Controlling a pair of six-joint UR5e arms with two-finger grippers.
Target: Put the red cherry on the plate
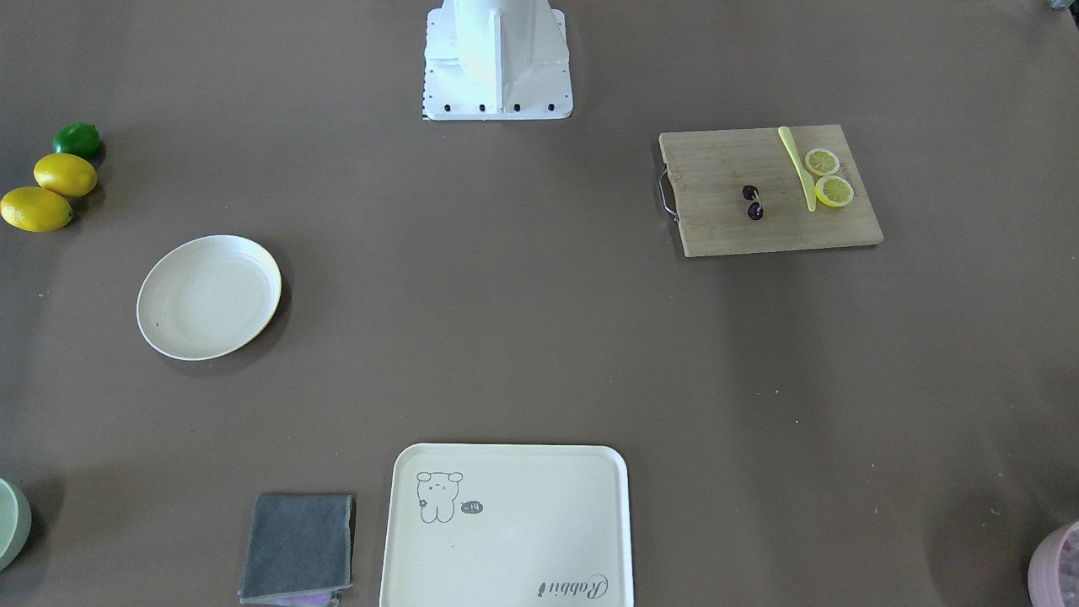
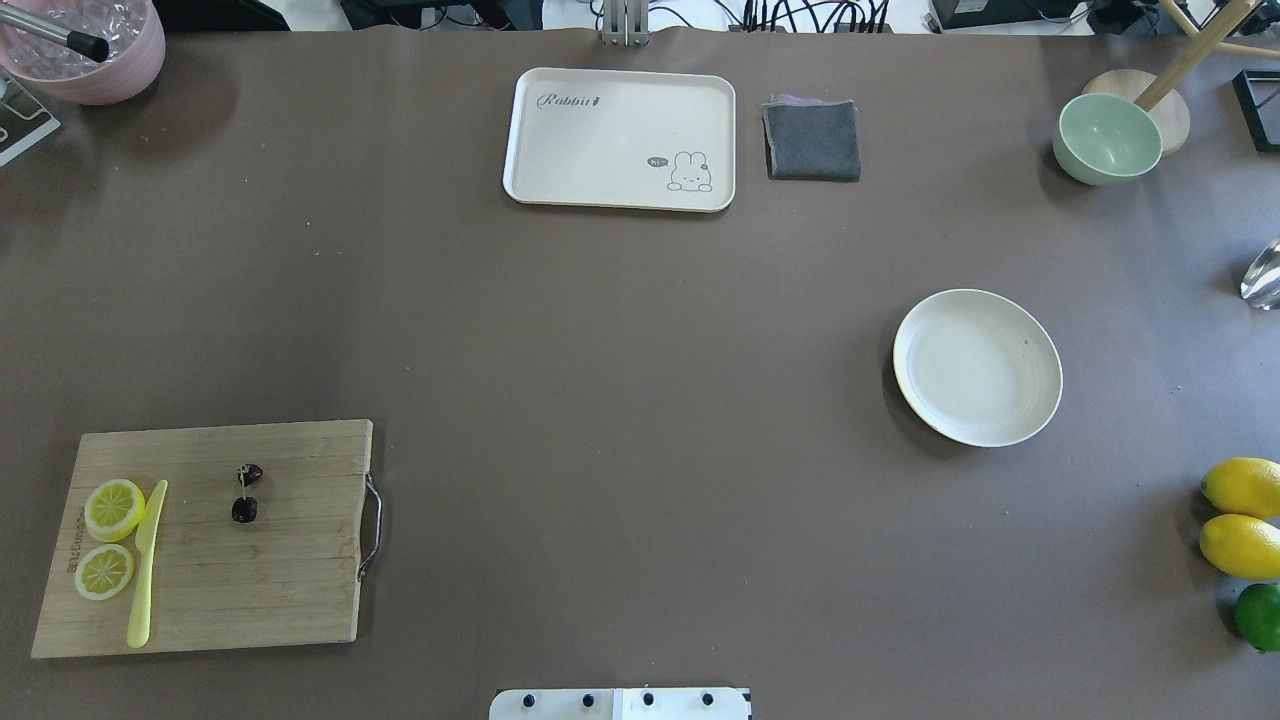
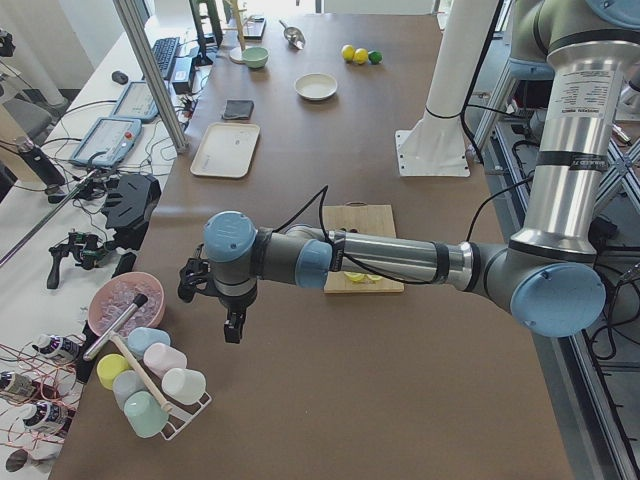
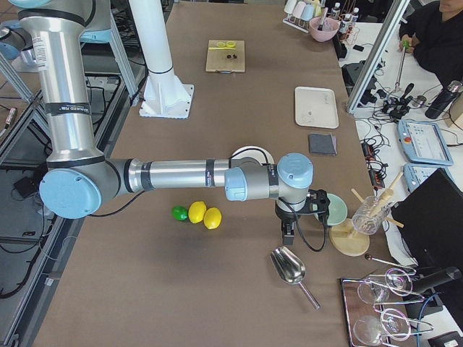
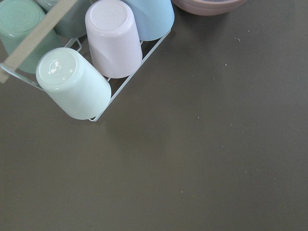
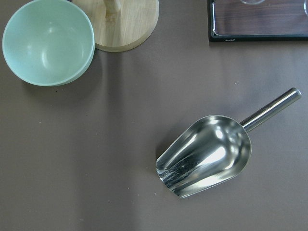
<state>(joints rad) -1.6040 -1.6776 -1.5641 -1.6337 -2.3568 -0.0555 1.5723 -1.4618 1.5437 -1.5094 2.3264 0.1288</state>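
The red cherry [image 1: 753, 202] [image 2: 246, 492], a dark maroon pair on a thin stem, lies on a wooden cutting board [image 2: 290, 570] on the robot's left side. The round cream plate [image 1: 209, 297] [image 2: 977, 367] sits bare on the robot's right side. My left gripper [image 3: 232, 328] shows only in the exterior left view, hanging over the table end beside a rack of cups, far from the cherry. My right gripper [image 4: 287, 233] shows only in the exterior right view, above a metal scoop past the plate. Both grippers are open.
Two lemon slices [image 2: 110, 535] and a yellow knife [image 2: 146, 565] share the board. A cream tray [image 2: 620, 140], grey cloth [image 2: 812, 140], green bowl [image 2: 1106, 138], two lemons [image 2: 1243, 515] and a lime [image 2: 1260, 615] lie around. A cup rack [image 5: 96, 53] and steel scoop [image 6: 207, 156] are at the table ends.
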